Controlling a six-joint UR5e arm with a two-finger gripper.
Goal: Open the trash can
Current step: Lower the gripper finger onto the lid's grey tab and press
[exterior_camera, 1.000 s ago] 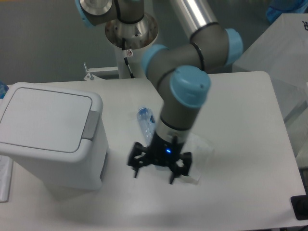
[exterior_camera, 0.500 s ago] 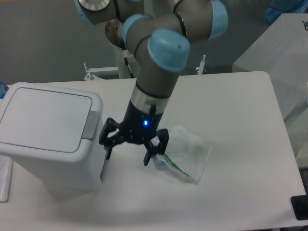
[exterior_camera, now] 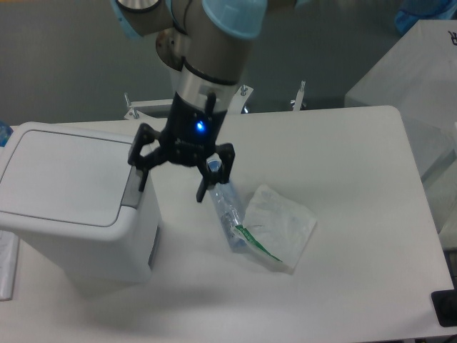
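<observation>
White trash can (exterior_camera: 75, 207), lid shut, at the table's (exterior_camera: 357, 286) left edge, grey push tab (exterior_camera: 133, 187) facing right. Gripper (exterior_camera: 173, 187) hangs just right of the tab, fingers spread wide (holding nothing). A plastic bottle (exterior_camera: 227, 207) and clear bag (exterior_camera: 282, 227) lie further right.

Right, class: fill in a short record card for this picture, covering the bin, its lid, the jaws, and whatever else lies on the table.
trash can: white, left side of table
lid: flat, closed
push tab: grey, on the lid's right edge
gripper: jaws open, empty, one finger just above the tab
plastic bottle: lying on the table, right of the bin
clear bag: flat, beside the bottle
</observation>
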